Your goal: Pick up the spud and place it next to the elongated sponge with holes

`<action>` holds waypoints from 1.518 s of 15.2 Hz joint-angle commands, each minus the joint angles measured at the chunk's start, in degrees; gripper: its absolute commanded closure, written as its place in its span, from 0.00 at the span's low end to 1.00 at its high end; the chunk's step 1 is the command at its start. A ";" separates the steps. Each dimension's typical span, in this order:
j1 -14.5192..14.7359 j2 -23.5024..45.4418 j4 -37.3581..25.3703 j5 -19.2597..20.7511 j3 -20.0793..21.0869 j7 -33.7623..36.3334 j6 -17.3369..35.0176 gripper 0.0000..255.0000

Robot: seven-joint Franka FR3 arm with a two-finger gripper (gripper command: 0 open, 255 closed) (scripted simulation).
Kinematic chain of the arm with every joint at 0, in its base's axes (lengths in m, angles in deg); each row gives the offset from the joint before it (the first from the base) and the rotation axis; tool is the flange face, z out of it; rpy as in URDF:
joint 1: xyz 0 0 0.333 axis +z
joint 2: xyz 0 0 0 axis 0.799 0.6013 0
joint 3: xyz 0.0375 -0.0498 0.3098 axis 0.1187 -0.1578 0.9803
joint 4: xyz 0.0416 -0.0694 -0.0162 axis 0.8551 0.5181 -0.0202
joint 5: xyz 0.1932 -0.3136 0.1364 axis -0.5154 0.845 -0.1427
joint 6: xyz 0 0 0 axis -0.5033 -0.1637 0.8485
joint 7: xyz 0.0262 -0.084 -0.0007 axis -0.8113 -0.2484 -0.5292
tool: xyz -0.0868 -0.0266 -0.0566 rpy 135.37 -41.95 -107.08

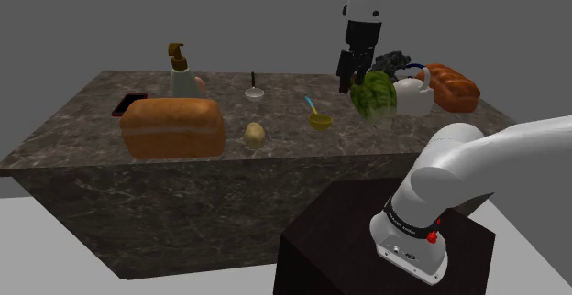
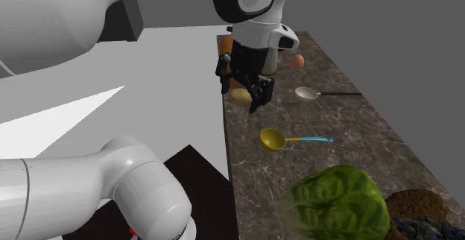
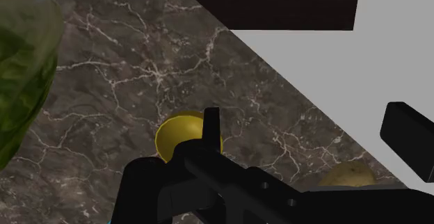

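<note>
The spud, a small tan potato (image 1: 255, 135), lies near the counter's front edge, just right of a large orange-brown loaf-shaped block (image 1: 172, 126). My black gripper (image 1: 348, 82) hangs open well above the counter, between a yellow spoon (image 1: 317, 117) and a lettuce (image 1: 374, 96), far to the potato's right in the shoulder view. In the wrist view the gripper (image 3: 309, 136) holds nothing; the potato (image 3: 348, 175) peeks out between its fingers and the spoon's bowl (image 3: 182, 133) sits by one finger. The second exterior view has the gripper (image 2: 242, 89) in front of the potato (image 2: 238, 97). I cannot tell which object is the sponge.
On the dark marble counter (image 1: 82, 124) stand a soap dispenser (image 1: 181, 73), a silver ladle (image 1: 255, 90), a white kettle (image 1: 412, 93), a ridged brown loaf (image 1: 451, 85) and a dark lump (image 1: 392, 61). A red-edged flat item (image 1: 128, 103) lies at far left. My stand (image 1: 367, 238) is below the front edge.
</note>
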 commanded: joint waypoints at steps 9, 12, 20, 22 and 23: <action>0.51 6.53 4.38 -5.91 10.96 16.85 14.85 0.00; 0.36 11.07 4.22 -7.05 14.99 23.16 20.61 0.00; -2.10 27.26 -0.96 -4.50 25.02 41.50 34.41 0.00; -3.05 32.01 -3.27 -2.13 27.18 46.77 37.12 0.00; -3.49 34.47 -4.57 -0.63 28.13 49.54 38.31 0.00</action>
